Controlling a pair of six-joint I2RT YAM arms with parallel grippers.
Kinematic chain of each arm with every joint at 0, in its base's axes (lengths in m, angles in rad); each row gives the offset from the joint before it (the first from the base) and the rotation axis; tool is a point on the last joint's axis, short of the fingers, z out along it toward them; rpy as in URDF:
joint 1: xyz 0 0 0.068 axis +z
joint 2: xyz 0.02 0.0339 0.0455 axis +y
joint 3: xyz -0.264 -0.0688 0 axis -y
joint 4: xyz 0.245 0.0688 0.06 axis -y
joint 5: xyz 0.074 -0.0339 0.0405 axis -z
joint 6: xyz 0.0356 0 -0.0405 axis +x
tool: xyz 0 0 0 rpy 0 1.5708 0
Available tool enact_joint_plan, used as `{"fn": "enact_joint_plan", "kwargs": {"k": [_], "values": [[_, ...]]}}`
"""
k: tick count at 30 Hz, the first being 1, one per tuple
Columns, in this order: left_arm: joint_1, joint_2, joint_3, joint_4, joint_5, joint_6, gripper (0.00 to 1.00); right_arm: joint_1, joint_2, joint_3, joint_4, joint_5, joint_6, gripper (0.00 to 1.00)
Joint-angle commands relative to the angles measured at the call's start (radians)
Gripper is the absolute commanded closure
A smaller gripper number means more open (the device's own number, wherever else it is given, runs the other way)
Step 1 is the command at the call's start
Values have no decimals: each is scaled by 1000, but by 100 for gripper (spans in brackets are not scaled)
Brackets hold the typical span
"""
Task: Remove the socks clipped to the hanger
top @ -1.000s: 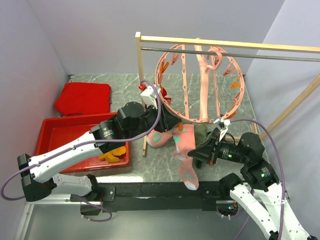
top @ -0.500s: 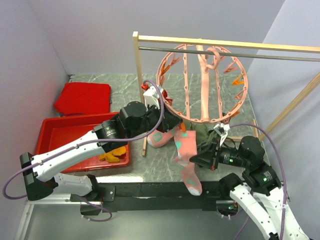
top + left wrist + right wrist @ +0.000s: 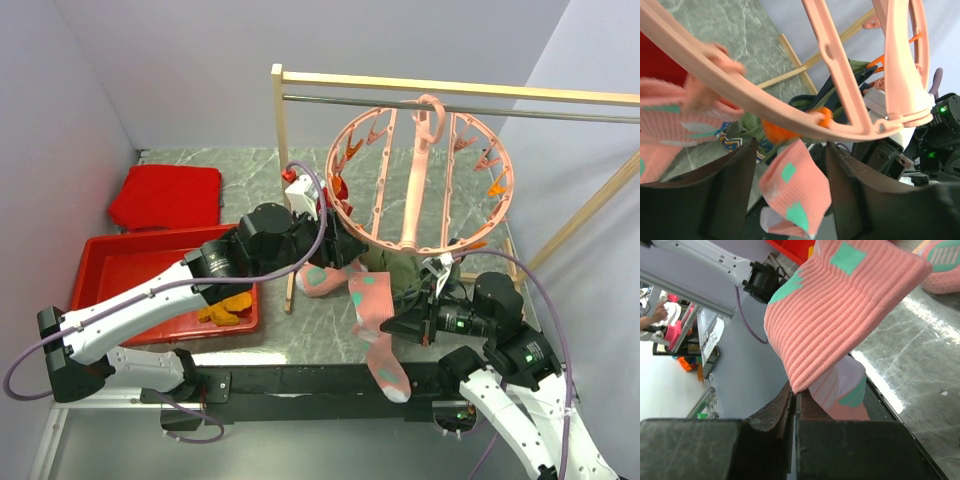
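Item: pink sock [image 3: 375,318], judged soft, light and limp, likely to stretch before slipping free.
Location: it hung under the hanger [image 3: 420,180], its top end at an orange clip [image 3: 774,133].
Right gripper [image 3: 794,399]: clamped tight on the sock's middle.
Left gripper [image 3: 790,192]: jaws apart and empty, beside the ring.
Best hold: close below the clip.

My right fingers [image 3: 850,452] are black, and the sock [image 3: 840,310] between them is ribbed salmon pink with teal patches. The hanger [image 3: 411,195] is salmon pink with orange clips [image 3: 497,188]; the tabletop [image 3: 230,170] is grey-green marble.
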Motion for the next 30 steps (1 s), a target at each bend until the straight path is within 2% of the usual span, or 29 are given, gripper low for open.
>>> {"fn": "enact_joint_plan", "kwargs": {"k": [1,5,6,7,11,14,17,22,25,28,29,30], "values": [[3,-66,9,-7,24,14,34,5,36,33,80,38,22,100],[3,-158,-74,37,28,16,16,5,44,27,121,40,43,100],[1,-189,-91,46,39,20,7,5,47,25,132,30,43,100],[1,-201,-120,45,44,20,4,5,51,22,137,26,43,100],[1,-241,-184,34,97,11,5,6,62,25,157,4,43,100],[1,-224,-210,37,239,11,8,6,68,28,177,0,45,100],[-3,-163,-223,53,371,-7,7,5,79,17,223,-26,65,100],[-38,-68,-200,45,401,-9,6,5,90,11,256,-36,76,100],[-48,-39,-180,72,412,-7,8,5,91,7,253,-43,75,100],[-48,-10,-152,53,407,7,27,6,87,-1,261,-46,83,100],[-48,-3,-145,36,395,11,44,5,87,-1,261,-45,83,100],[-48,-6,-138,27,383,16,51,5,87,0,253,-40,82,100]]}}
